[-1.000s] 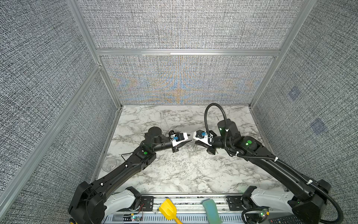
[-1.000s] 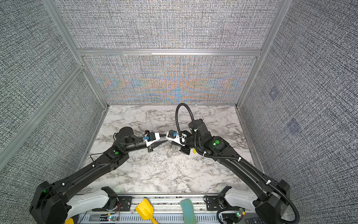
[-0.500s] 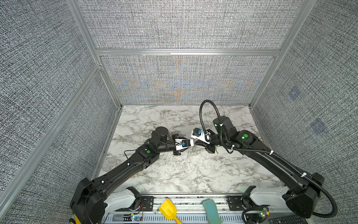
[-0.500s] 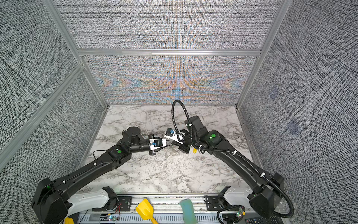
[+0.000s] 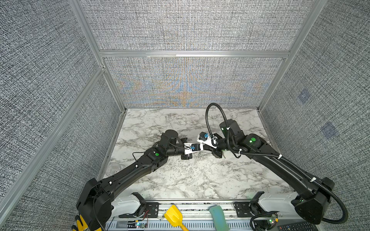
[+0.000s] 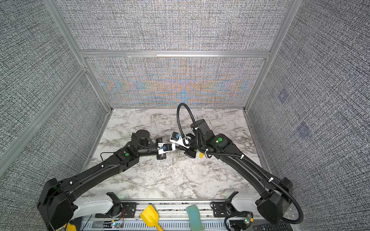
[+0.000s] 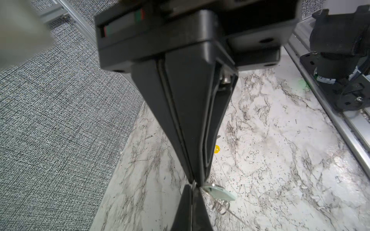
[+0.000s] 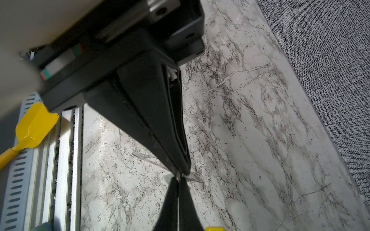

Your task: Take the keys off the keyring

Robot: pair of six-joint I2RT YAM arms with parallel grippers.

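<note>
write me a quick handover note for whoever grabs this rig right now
left gripper: shut, tip to tip with the right gripper; what it pinches cannot be told.
right gripper: shut on the keyring.
teal-tag key hangs beside the tips; yellow-tag key lies apart on the marble table.
done: yellow-tag key looks off the keyring.
left to do: free the teal-tag key, which seems attached.

3 walls of grey woven fabric stood around me, framed by aluminium rails. Beneath me lay a white marble tabletop with grey veins, evenly lit, and it shone glossy near its front edge.
</note>
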